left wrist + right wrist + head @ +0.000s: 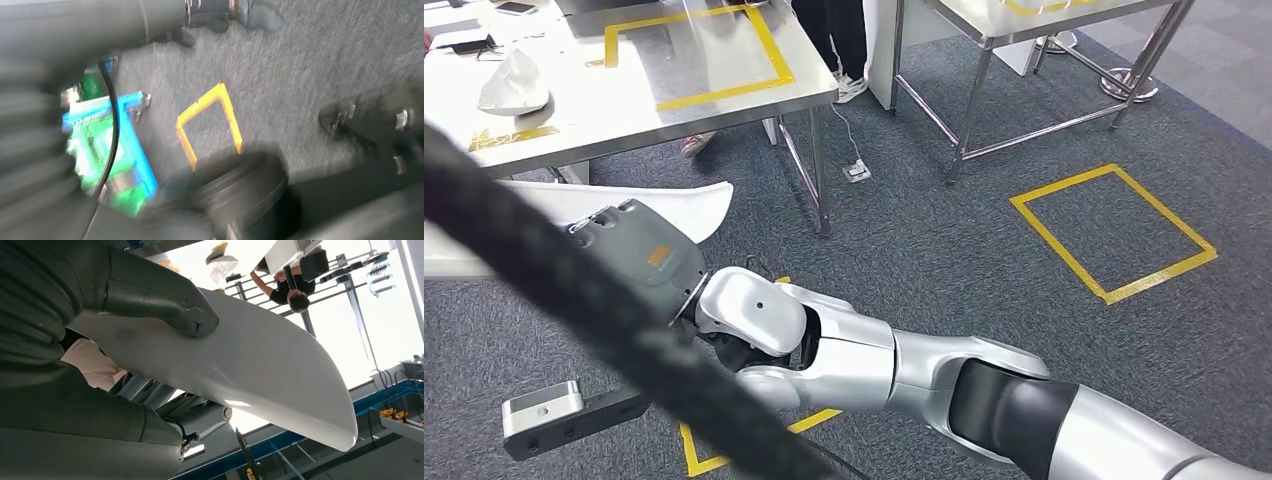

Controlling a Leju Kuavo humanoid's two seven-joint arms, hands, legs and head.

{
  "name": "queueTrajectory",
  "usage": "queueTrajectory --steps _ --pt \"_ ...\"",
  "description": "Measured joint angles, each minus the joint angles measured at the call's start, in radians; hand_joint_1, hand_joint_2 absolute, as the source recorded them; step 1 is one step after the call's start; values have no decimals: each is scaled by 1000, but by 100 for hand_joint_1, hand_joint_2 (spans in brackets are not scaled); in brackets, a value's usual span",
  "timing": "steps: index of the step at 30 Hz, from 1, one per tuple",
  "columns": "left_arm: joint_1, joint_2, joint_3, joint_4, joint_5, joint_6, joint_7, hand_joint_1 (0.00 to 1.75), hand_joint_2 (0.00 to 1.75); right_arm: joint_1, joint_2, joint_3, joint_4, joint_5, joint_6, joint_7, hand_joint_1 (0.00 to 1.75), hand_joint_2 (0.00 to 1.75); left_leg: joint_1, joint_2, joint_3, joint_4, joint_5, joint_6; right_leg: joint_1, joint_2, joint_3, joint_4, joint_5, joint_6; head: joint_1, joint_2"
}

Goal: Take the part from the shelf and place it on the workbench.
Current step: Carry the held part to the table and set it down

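The part [674, 210] is a long white curved panel, and my right hand [639, 255] grips it low over the carpet, just in front of the workbench [724, 110]. In the right wrist view the grey thumb [170, 307] presses on the panel's [260, 370] broad face while the darker fingers [165, 400] close in from the other side. The steel workbench carries a yellow tape rectangle [769, 50]. The left wrist view is blurred; my left hand [35, 150] is a grey smear there and its fingers cannot be made out.
A thick black cable [574, 290] crosses the head view diagonally, close to the camera. A crumpled white item [514, 85] lies on the workbench. A second steel table [984, 30] stands at the back right, a person's feet [849, 85] between the tables. A yellow square [1114, 230] marks the carpet.
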Motion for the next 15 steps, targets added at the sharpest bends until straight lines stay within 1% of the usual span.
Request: queueTrajectory --steps 1,2,3,4,5,6,7,9,10,11,12,14,15 --pt "-2 0 0 0 0 0 0 0 175 1 0 0 1 0 0 0 175 175 0 0 -13 7 17 0 0 1 8 1 -6 1 0 0" --pt "-3 0 0 0 0 0 1 0 175 2 0 0 1 0 0 0 175 175 0 0 -5 -26 53 0 -1 3 17 1 -13 3 0 0" --pt "-4 1 0 0 -1 0 2 0 175 1 0 0 1 0 0 0 175 175 0 0 17 -88 99 2 -1 5 28 2 -21 7 0 0" --pt "-2 1 0 1 -1 0 4 0 175 1 0 0 2 0 0 -1 175 175 0 0 45 -151 135 4 -1 6 37 3 -30 12 -1 0" --pt "0 1 0 1 -1 0 5 0 175 0 0 0 2 0 0 -1 175 175 -2 -1 70 -208 153 9 1 8 42 5 -37 17 -4 0" --pt "1 1 0 1 -1 0 6 0 175 -1 0 0 3 0 0 -1 175 175 -4 -2 86 -242 158 15 2 10 44 6 -41 23 -5 0" --pt "2 1 0 2 -1 0 7 0 175 -2 0 0 3 0 0 -2 175 175 -5 -3 93 -255 149 22 4 10 44 7 -42 29 -5 0" --pt "2 0 0 1 -1 0 7 0 175 -3 0 0 3 0 -1 -3 175 175 -5 -6 100 -262 141 37 4 10 44 12 -43 38 -1 0" --pt "3 0 0 1 -1 0 7 0 175 -4 0 0 3 0 -1 -3 175 175 -4 -6 106 -265 138 44 4 9 39 26 -47 43 1 0" --pt "2 -1 0 1 -1 0 6 0 175 -5 0 0 3 0 -1 -4 175 175 -2 -7 113 -267 135 51 2 7 25 55 -58 47 2 0" --pt "2 -1 0 1 -1 0 6 0 175 -6 0 0 4 0 -2 -4 175 175 -2 -7 120 -269 131 56 1 5 -3 103 -74 51 3 0" --pt "2 0 0 2 -2 0 6 0 175 -3 -1 0 4 0 -2 -4 175 175 -3 -6 128 -270 122 62 1 3 -89 232 -114 57 4 0" --pt "3 0 0 2 -3 0 5 0 175 1 -2 0 5 0 -3 -4 175 175 -4 -7 132 -269 117 62 0 3 -129 280 -121 57 4 0"
